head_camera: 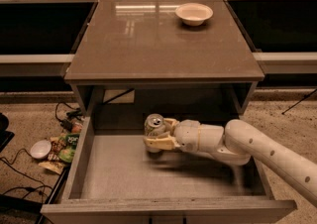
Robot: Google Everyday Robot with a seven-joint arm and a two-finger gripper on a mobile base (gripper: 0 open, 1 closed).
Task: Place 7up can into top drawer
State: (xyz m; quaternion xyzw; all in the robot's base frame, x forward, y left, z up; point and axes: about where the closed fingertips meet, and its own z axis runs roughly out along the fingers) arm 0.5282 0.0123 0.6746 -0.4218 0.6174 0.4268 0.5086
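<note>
The 7up can is a small silvery can with a pull-tab top, upright in my gripper. The gripper's pale fingers are opening around its sides, and the can sits low inside the open top drawer, close to or on its pale grey floor near the back middle. My white arm reaches in from the right over the drawer's right side. The drawer is pulled fully out toward the camera, with its thick front panel at the bottom of the view.
A brown table top sits above the drawer with a shallow white bowl at its back right. Snack bags, a small white dish and cables lie on the floor to the left of the drawer.
</note>
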